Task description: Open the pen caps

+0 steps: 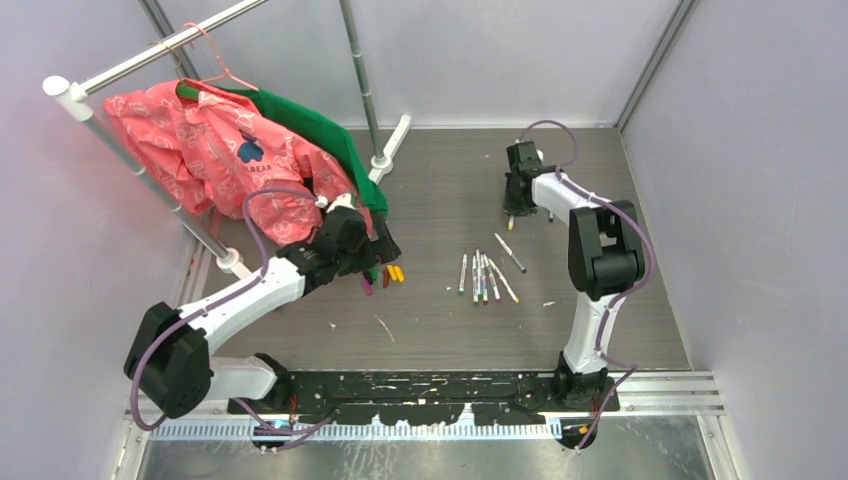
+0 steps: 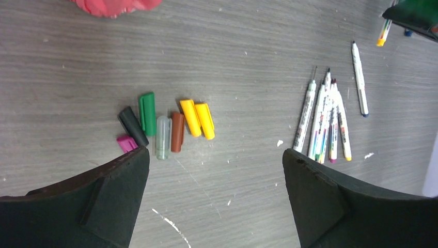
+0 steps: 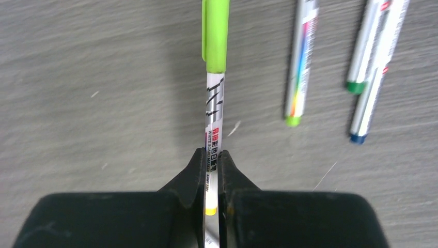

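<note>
Several loose pen caps (image 2: 170, 126) lie in a row on the grey table: black, magenta, green, clear, brown and two yellow-orange ones. In the top view the pen caps (image 1: 392, 273) sit just in front of my left gripper (image 1: 385, 250). The left gripper (image 2: 216, 155) hangs above the table beside them, jaws wide open and holding nothing. At the far side, my right gripper (image 1: 513, 205) is shut on a white pen barrel (image 3: 213, 119). In the right wrist view the right gripper (image 3: 212, 155) pinches the barrel near its yellow end. A light green cap (image 3: 215, 36) sits on the pen's other end.
A bundle of white pens (image 1: 483, 277) lies mid-table, with a single pen (image 1: 510, 252) beside it. Three more pens (image 3: 302, 62) lie to the right of the held one. A clothes rail with a pink garment (image 1: 220, 150) and a green one (image 1: 310, 120) stands at the back left.
</note>
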Robot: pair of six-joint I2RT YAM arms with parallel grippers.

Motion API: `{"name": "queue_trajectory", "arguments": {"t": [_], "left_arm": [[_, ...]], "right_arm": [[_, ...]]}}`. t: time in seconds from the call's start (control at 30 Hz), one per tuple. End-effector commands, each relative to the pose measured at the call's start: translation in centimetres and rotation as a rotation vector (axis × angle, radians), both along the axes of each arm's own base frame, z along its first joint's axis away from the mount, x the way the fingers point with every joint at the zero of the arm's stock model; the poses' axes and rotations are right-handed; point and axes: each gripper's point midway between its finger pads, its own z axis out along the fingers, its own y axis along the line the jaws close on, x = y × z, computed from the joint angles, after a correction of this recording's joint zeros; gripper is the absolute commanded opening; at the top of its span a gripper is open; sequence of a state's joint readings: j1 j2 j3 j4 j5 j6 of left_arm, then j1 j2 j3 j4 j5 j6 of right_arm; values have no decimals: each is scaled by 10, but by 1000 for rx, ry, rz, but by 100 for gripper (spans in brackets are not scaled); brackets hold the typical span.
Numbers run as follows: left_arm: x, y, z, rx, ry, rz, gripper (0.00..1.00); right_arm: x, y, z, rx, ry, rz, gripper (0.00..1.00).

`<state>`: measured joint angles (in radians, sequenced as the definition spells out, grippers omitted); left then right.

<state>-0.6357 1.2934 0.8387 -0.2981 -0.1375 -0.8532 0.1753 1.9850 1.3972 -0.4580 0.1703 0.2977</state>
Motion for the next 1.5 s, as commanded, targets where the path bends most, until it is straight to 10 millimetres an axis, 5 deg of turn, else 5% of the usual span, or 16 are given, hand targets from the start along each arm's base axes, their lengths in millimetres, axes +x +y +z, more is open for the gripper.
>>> {"name": "queue_trajectory", "arguments": {"t": [0.0, 0.23, 0.63, 1.13, 1.47], "left_arm": [[-8, -11, 24, -134, -40, -2, 100], [-30, -7, 36, -219, -68, -2, 100], [-49, -20, 58, -344, -83, -35, 99], [-62, -20, 87, -409, -117, -54, 99], [-66, -27, 78, -400, -91, -74, 99]], "right_arm": [[-1, 47, 66, 38, -175, 107, 1], [-48, 106, 88, 77, -247, 219, 1], [-160, 184, 91, 163, -308, 374, 1], [-239, 233, 120, 174, -380, 519, 1], [-282, 272, 133, 236, -436, 608, 1]]}}
